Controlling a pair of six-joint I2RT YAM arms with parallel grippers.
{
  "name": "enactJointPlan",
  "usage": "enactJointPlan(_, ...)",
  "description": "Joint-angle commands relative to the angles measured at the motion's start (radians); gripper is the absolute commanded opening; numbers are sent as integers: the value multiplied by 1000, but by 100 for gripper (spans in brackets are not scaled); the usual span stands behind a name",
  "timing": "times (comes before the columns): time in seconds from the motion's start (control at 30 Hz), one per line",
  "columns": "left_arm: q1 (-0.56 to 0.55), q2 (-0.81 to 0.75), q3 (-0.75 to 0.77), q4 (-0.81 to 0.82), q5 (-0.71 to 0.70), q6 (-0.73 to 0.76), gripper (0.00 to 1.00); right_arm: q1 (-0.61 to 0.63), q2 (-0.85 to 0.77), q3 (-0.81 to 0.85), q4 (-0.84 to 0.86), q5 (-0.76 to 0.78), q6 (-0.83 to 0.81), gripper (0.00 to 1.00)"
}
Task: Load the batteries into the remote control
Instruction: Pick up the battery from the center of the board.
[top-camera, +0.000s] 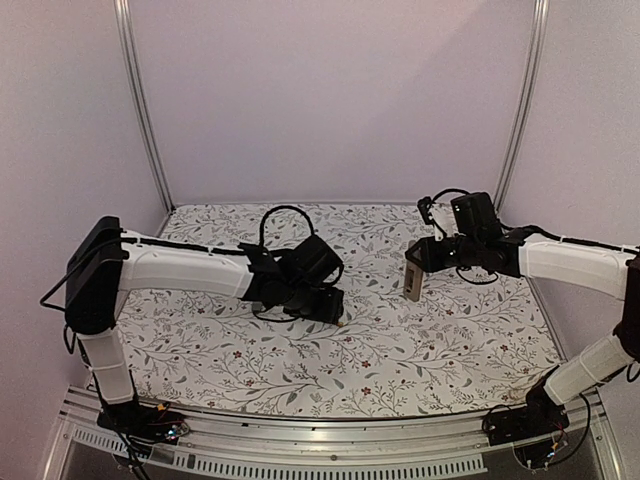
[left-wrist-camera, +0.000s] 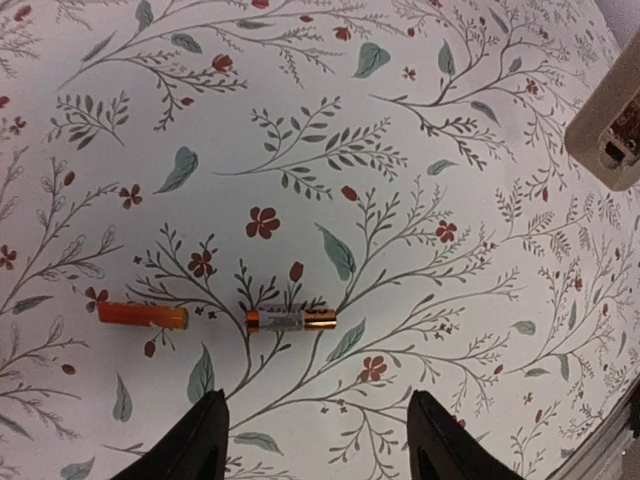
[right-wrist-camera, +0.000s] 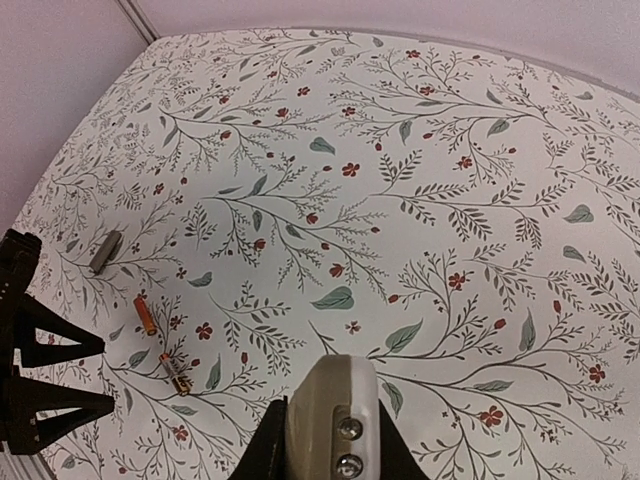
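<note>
Left arm (top-camera: 180, 268) is stretched from the near-left corner toward the middle of the table (top-camera: 450, 350). Left gripper (left-wrist-camera: 318, 425) points down at the floral cloth there. Fingers are apart with nothing between them. The tips don't touch the cloth.

Two batteries lie on the cloth just ahead of my left fingertips, near the table's middle and a bit left of centre. They're roughly end to end with a gap between them.
- plain orange battery (left-wrist-camera: 142, 316): out past my left finger (left-wrist-camera: 205, 440), off to the side.
- orange-and-silver battery (left-wrist-camera: 291, 321): ahead of the opening between my fingers, not inside it.

Neither is touched.

Right wrist view also shows a small grey piece (right-wrist-camera: 105, 250) flat on the cloth, near the batteries and apart from them.

Remote control (top-camera: 412, 275) is off the table, right of centre and nearer the back edge than the near one. It hangs roughly upright, with a tan face toward the top camera. Its end (left-wrist-camera: 610, 130) shows in the corner of my left wrist view. There's something reddish inside it, can't tell what.

Right gripper (top-camera: 432, 255) is clamped on the remote control, fingers on either side of its body. The end facing my right wrist camera shows two small round metallic spots. Right arm (top-camera: 575, 262) comes in from the near-right corner.
</note>
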Motion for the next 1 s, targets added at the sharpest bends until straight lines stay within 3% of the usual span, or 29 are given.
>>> enactJointPlan(0.0, -47, 59, 121, -149, -159, -426, 60, -10, -27, -9, 23, -21, 19, 0)
enactJointPlan(0.17, -46, 172, 276, -340, -173, -607, 57, -20, -62, -25, 19, -11, 14, 0)
enactJointPlan(0.43, -45, 322, 470, -526, -158, -712, 52, -29, -97, -34, 6, 8, 4, 0)
enactJointPlan(0.97, -22, 456, 594, -597, -130, -734, 47, -35, -123, -39, 7, 2, 2, 0)
